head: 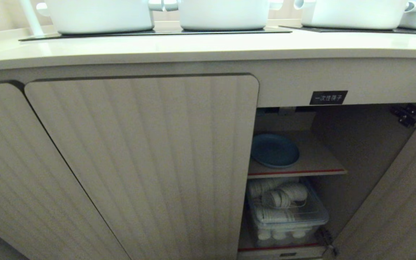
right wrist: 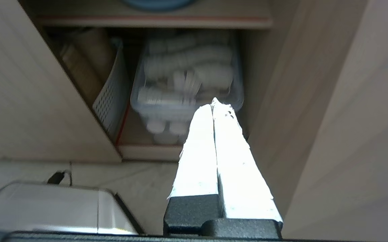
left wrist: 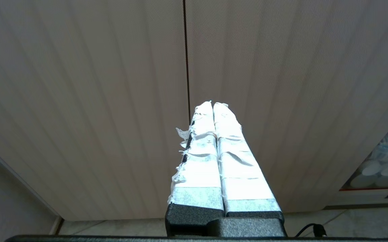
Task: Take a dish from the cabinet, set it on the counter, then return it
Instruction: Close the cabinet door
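The light-blue dish (head: 275, 150) lies flat on the inner shelf (head: 316, 164) of the cabinet (head: 150, 159), whose right door (head: 395, 202) stands swung open. Its edge also shows in the right wrist view as the dish (right wrist: 158, 3). The cream counter (head: 193, 48) runs above. Neither arm shows in the head view. My right gripper (right wrist: 214, 105) is shut and empty, low in front of the open compartment, well below the dish. My left gripper (left wrist: 213, 105) is shut and empty, facing the closed ribbed doors.
Below the shelf a clear tub (head: 290, 216) holds white containers, with a perforated white basket (right wrist: 111, 97) beside it. White pots (head: 222, 14) stand on the black cooktop panels (head: 157, 32). A black label (head: 328, 97) sits above the opening. Door hinges (head: 415, 122) jut at the right.
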You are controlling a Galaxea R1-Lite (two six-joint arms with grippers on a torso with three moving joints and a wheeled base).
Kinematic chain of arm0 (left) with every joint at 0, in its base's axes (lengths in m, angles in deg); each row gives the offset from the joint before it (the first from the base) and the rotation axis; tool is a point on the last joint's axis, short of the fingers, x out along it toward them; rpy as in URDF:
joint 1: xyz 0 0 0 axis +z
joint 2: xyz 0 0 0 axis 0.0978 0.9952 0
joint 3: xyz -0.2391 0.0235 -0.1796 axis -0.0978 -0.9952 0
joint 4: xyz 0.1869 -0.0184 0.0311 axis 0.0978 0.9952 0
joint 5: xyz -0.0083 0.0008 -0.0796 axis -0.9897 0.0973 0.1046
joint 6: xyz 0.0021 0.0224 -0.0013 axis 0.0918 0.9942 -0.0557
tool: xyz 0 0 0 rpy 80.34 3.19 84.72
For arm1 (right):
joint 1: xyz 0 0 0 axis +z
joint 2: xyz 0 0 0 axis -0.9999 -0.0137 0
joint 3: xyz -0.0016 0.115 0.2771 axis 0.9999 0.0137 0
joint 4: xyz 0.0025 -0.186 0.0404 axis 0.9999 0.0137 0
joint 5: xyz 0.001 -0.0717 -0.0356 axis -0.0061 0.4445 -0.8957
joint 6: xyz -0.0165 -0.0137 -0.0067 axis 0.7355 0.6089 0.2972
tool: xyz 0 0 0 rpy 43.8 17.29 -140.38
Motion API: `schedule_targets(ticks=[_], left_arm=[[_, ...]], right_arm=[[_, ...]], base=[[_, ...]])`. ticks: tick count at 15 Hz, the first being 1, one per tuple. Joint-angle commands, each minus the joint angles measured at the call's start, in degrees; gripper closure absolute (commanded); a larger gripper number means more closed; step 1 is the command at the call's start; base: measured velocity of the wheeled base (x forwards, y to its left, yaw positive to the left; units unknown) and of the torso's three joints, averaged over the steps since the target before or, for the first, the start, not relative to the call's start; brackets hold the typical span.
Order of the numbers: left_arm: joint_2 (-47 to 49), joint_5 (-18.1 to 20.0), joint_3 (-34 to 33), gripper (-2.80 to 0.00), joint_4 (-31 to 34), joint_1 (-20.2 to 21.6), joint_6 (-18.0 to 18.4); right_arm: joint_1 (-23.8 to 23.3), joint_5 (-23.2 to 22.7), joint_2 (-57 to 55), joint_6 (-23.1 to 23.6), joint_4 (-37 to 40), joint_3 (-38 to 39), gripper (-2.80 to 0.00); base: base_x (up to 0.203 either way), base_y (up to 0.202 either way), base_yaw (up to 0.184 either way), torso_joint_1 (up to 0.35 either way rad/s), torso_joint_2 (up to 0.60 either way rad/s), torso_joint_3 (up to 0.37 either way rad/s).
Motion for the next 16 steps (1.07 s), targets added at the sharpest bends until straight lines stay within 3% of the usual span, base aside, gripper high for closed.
schedule_targets(ticks=[1,9,16], left_arm=[[0.0,0.0,0.0,0.00,0.0,0.0,0.0],[0.0,0.0,0.0,0.00,0.0,0.0,0.0],[0.0,0.0,0.0,0.00,0.0,0.0,0.0]], right_arm=[[-0.5,0.3,2.1,0.7,0.7,0.0,0.00],[-1.5,0.9,13.8,2.3,3.8,0.0,0.00],[-1.6,0.9,13.8,2.8,3.9,-0.1,0.00]], base=[[0.000,0.000,0.000,0.000,0.00,0.000],[0.000,0.000,0.000,0.000,0.00,0.000],[0.000,0.000,0.000,0.000,0.00,0.000]])
